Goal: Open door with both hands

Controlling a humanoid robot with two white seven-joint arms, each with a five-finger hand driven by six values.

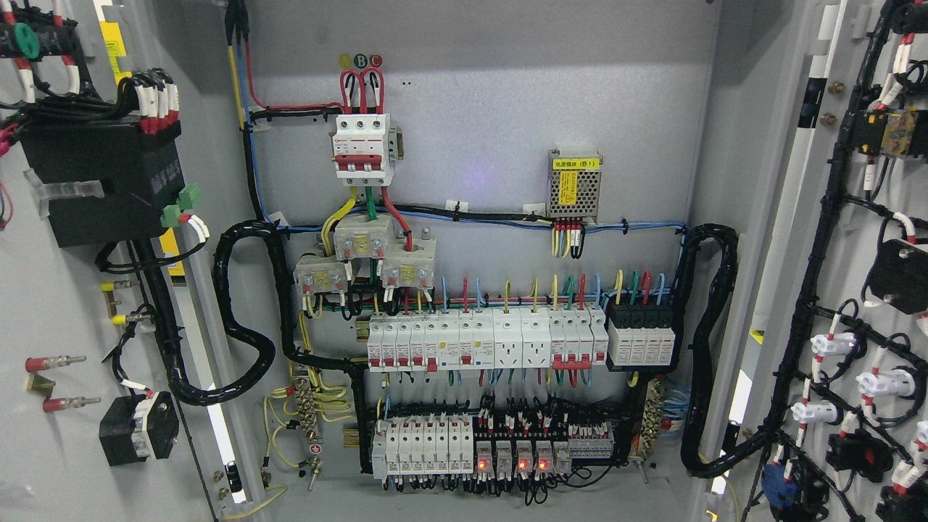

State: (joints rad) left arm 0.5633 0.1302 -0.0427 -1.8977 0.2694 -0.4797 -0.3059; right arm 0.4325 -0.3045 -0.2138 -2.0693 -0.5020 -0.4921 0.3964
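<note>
Two doors, left door (58,304) and right door (863,290), swung wide, upright; hands unseen.

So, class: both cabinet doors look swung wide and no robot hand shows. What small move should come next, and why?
Probably none on the doors: hold back and treat the opening as done. The left door and right door both stand wide, their wired inner faces showing, and the back panel with its breaker rows is fully exposed. Neither hand is in view.
</note>
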